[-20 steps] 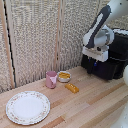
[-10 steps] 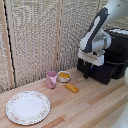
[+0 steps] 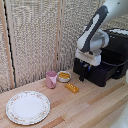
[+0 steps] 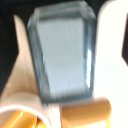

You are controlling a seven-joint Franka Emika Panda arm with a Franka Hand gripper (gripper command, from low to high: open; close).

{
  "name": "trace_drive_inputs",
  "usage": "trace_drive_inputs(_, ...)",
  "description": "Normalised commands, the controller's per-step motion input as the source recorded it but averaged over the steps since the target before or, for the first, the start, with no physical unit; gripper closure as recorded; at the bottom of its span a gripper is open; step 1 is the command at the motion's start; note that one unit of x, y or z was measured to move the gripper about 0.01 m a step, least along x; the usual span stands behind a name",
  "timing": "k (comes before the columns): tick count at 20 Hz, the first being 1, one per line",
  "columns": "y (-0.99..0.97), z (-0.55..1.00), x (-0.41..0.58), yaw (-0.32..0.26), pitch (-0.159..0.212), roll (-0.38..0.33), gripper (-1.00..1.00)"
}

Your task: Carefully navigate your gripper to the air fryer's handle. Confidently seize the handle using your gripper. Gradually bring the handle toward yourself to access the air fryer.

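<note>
The black air fryer [image 3: 118, 49] stands on the wooden table at the exterior view's right. Its drawer [image 3: 101, 75] sticks out toward the exterior view's left. My gripper [image 3: 87, 64] hangs from the white and grey arm at the drawer's front and is opening there around the handle, which the fingers and hand largely hide. The wrist view is blurred: a grey block [image 4: 62, 52] fills the middle, with wood around it.
A pink cup [image 3: 51, 79], a small bowl [image 3: 64, 76] with yellow contents and an orange piece [image 3: 72, 88] lie just beside the drawer front. A patterned plate [image 3: 27, 107] sits near the front at the exterior view's left. A woven screen backs the table.
The arm has moved toward the exterior view's left, and the drawer front has come out with it, closer to the bowl.
</note>
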Motion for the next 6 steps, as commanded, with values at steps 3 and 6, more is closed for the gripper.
trace_drive_inputs(3,0.06,0.89,-0.012,0.011,0.112,-0.009,-1.0)
trace_drive_inputs(6,0.04,0.71,0.017,-0.003,0.143,0.006,-1.0)
